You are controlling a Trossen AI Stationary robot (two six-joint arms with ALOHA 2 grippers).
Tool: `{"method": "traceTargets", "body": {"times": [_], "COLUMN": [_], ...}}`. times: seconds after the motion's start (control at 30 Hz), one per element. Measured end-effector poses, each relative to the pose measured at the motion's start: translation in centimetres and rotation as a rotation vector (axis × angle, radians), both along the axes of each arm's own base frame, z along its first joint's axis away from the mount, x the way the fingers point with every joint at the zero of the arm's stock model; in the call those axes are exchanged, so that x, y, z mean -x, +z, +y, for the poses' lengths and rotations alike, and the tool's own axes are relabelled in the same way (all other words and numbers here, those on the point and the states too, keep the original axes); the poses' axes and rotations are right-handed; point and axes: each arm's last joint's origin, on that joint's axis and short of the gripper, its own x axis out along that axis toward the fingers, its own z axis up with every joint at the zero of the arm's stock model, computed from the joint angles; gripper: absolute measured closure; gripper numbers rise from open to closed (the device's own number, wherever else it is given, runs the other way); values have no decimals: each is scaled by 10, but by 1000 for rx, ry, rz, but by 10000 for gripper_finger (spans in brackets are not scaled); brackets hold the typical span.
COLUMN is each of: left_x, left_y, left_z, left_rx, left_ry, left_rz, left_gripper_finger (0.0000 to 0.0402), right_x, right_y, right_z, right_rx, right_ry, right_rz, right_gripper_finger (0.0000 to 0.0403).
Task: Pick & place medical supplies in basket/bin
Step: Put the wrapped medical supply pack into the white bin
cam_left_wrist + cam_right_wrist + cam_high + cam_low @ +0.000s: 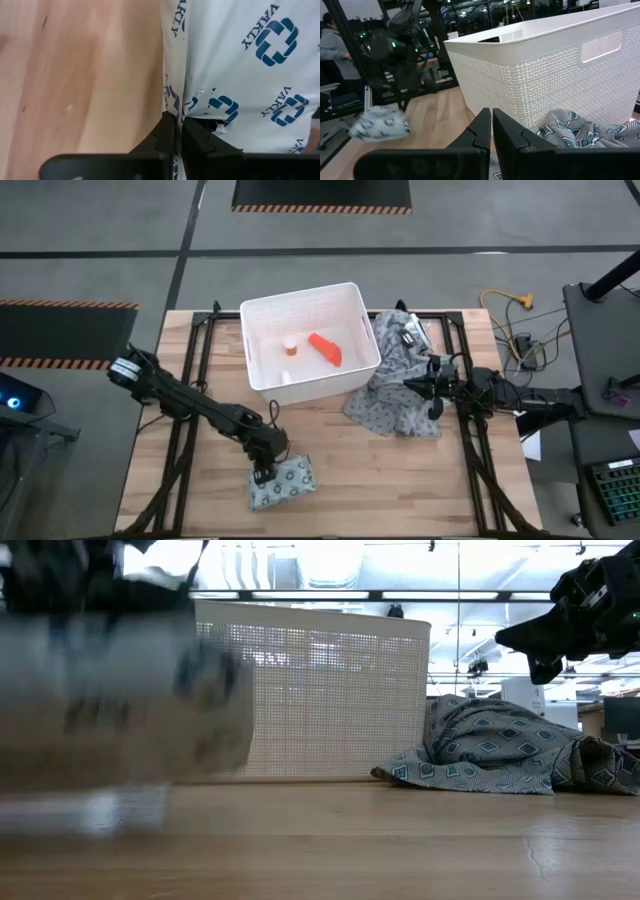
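Note:
The pale dotted packet (285,483) is at the table's near side, in front of the white perforated bin (262,340). My left gripper (263,471) is shut on the packet, which also shows in the left wrist view (240,65) and the right wrist view (380,125). In the bin lie the orange-red tapered piece (325,349), a small white cylinder (290,344) and a small white cap (286,377). My right gripper (428,386) is shut and empty, above the grey patterned cloth (398,385). My left gripper pinches the packet's edge (173,97) between its two fingers, at the end toward the table's left. The fingers come from above, pointing down. I cannot tell whether the packet rests on the table or hangs just clear of it.
The grey patterned cloth (500,755) lies crumpled against the bin's right wall (330,690). Bare wood (400,480) lies to the right of the packet. A person (335,40) sits in the room beyond the table.

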Motion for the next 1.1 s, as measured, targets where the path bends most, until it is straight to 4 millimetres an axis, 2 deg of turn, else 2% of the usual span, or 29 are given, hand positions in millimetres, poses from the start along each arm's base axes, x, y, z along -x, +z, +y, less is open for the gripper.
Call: {"method": "traceTargets", "body": {"times": [0.17, 0.33, 0.63, 0.73, 0.83, 0.97, 1.1], "left_x": [-3, -12, -35, -36, -33, -31, -30], "left_y": [30, 80, 201, 232, 255, 275, 287], "left_z": [3, 10, 40, 54, 74, 100, 121], "left_rx": [32, 8, -129, -253, -389, -492, -562], "left_ry": [4, 29, 19, 33, 111, 225, 243], "left_rz": [-109, -326, -754, -782, -732, -674, -674], "left_gripper_finger": [401, 401, 401, 401, 401, 401, 401], "right_x": [0, 0, 0, 0, -1, 0, -1], "right_y": [0, 0, 0, -1, -1, -1, -1], "right_z": [0, 0, 0, 0, 0, 0, 0], "right_rx": [0, -2, -22, -25, -30, -30, -30], "right_ry": [0, 0, 0, 0, 0, 7, 7], "right_rz": [0, 0, -2, 3, 4, 4, 7], "right_gripper_finger": [392, 392, 392, 392, 392, 392, 392]}}
